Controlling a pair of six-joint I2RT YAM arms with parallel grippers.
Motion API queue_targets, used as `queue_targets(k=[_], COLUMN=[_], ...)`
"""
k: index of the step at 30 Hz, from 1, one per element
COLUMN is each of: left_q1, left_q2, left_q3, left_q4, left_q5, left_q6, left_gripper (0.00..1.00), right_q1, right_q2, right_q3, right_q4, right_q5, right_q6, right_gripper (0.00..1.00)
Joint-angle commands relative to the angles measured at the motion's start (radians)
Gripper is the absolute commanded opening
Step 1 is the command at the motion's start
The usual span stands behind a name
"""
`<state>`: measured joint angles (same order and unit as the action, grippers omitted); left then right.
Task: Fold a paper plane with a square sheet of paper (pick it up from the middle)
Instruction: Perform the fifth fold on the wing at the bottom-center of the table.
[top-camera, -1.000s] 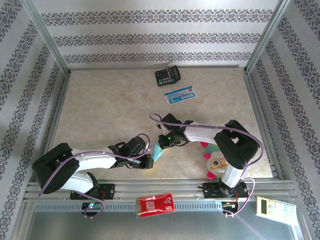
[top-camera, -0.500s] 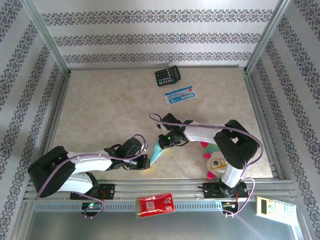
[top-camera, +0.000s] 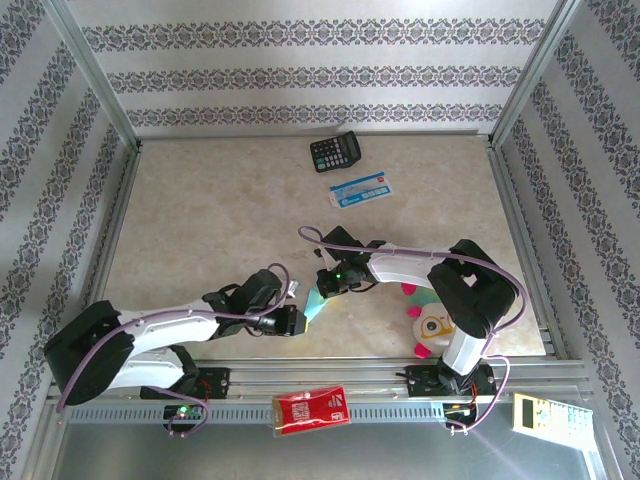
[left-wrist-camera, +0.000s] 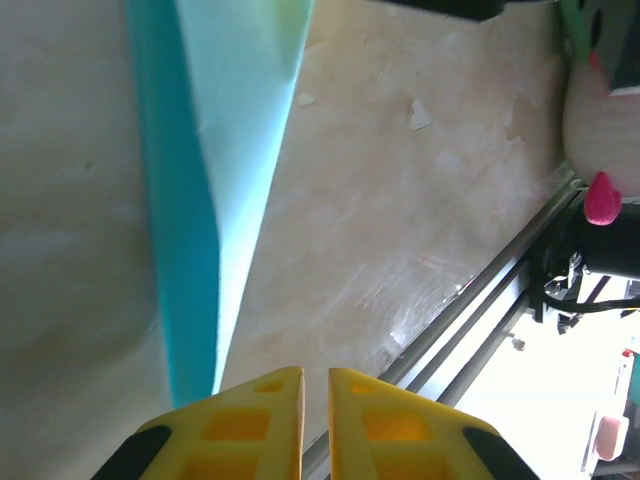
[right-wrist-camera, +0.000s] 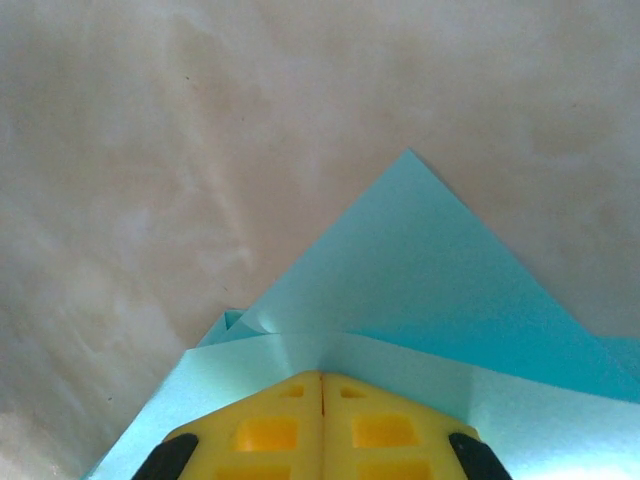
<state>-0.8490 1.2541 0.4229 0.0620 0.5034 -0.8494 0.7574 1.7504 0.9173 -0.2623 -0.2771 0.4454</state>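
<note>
The paper plane (top-camera: 316, 306) is a slim light turquoise dart lying on the table near the front edge, between the two grippers. My right gripper (top-camera: 323, 289) is at its far end. In the right wrist view the right gripper (right-wrist-camera: 322, 375) is shut on a raised fold of the paper plane (right-wrist-camera: 420, 270), whose point reaches away from the fingers. My left gripper (top-camera: 295, 320) sits at the near tail. In the left wrist view the left gripper (left-wrist-camera: 316, 372) stands narrowly open over bare table, and the paper plane (left-wrist-camera: 225, 150) runs past just to its left.
A black calculator (top-camera: 335, 152) and a blue-and-white card (top-camera: 360, 190) lie at the back. A plush toy (top-camera: 430, 318) sits by the right arm's base and shows as the plush toy (left-wrist-camera: 600, 110) from the left wrist. The front rail (left-wrist-camera: 470, 310) runs close by, and a red packet (top-camera: 311, 408) lies beyond it.
The left arm's elbow has risen and swung to the left, while its gripper rose a little at the paper's near tail. The right arm has kept still.
</note>
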Motion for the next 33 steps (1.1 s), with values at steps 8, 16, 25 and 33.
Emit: queue_targets(k=[8, 16, 25, 33], left_q1=[0.024, 0.056, 0.087, 0.090], left_q2=[0.141, 0.184, 0.195, 0.207], left_q3=[0.080, 0.061, 0.028, 0.011], left_q4=[0.039, 0.035, 0.044, 0.033], left_q5=[0.002, 0.003, 0.018, 0.012], left_q6=[0.044, 0.062, 0.063, 0.069], left_gripper=[0.18, 0.14, 0.12, 0.11], right_q1=[0.007, 0.006, 0.005, 0.005], right_q2=[0.089, 0.084, 0.084, 0.086], right_q3=[-0.041, -0.045, -0.048, -0.044], right_q4=[-0.123, -0.119, -0.118, -0.119], right_q5=[0.098, 0.098, 0.098, 0.096], right_q6=[-0.006, -0.008, -0.008, -0.008], right_gripper=[0.05, 0.05, 0.05, 0.05])
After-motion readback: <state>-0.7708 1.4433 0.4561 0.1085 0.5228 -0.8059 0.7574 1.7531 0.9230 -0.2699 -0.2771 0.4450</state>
